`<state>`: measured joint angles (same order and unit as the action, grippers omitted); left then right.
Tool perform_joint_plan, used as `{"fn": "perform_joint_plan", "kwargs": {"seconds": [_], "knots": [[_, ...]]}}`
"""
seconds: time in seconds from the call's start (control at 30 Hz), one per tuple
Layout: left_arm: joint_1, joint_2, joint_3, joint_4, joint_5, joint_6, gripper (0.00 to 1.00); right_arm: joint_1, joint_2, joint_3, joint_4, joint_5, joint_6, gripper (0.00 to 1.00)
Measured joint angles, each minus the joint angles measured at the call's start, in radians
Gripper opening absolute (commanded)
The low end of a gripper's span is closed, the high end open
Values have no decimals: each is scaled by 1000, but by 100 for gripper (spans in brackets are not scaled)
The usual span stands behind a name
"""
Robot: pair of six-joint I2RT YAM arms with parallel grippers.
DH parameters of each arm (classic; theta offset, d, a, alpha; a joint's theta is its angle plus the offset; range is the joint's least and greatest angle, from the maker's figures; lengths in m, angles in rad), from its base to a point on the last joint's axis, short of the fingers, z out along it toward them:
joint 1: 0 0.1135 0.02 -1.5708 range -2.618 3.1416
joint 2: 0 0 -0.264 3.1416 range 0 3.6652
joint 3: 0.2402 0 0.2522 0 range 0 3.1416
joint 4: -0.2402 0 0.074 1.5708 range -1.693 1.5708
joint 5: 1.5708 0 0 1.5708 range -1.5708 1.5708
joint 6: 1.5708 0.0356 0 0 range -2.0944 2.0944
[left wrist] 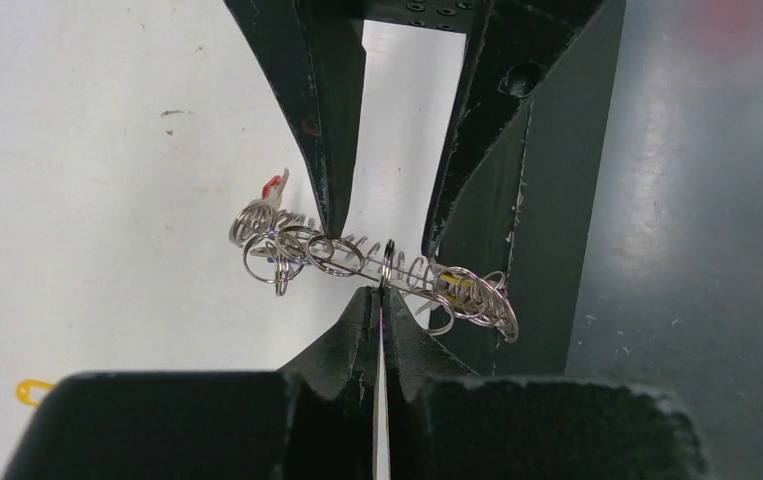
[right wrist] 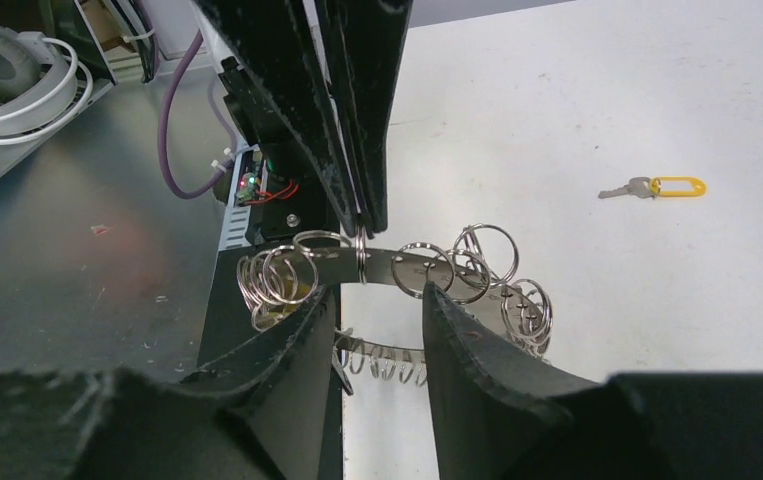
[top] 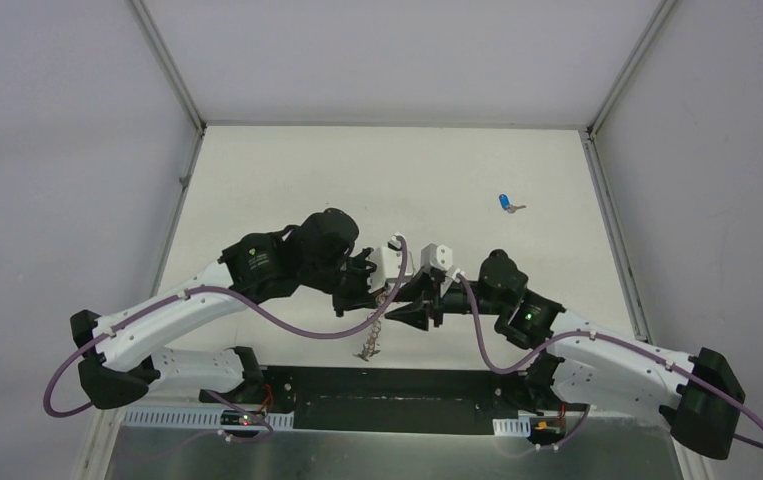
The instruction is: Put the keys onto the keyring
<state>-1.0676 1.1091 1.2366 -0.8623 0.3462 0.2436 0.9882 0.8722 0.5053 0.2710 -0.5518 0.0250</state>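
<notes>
Soft, even light came from overhead, leaving the white counter (top: 287, 180) bright and shadows faint. Wrist views were sharp at the keyring (left wrist: 407, 272), whose coils glinted, but the left pincer (left wrist: 382, 305) and right pincer (right wrist: 377, 297) blurred dark near each lens. The grey metal sheet (right wrist: 77, 280) carried dull sheen.

I count one keyring (left wrist: 407, 270) made of many wire loops. Two keys I am sure of: blue key (top: 505, 204), yellow key (right wrist: 675, 186). Two grippers: left gripper (left wrist: 379, 295), right gripper (right wrist: 377, 290).
</notes>
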Motion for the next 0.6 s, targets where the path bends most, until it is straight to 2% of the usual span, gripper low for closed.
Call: {"fn": "perform_joint_plan", "kwargs": {"seconds": [0.07, 0.27, 0.37, 0.6], "knots": [[0, 19, 19, -30, 0, 1, 0, 1, 25, 4, 24, -6, 6, 32], [0, 37, 27, -66, 2, 0, 0, 6, 42, 13, 68, -15, 18, 28], [0, 45, 32, -78, 4, -1, 0, 6, 42, 13, 82, -25, 20, 22], [0, 60, 36, -81, 22, -1, 0, 15, 42, 13, 90, -47, 23, 21]]}}
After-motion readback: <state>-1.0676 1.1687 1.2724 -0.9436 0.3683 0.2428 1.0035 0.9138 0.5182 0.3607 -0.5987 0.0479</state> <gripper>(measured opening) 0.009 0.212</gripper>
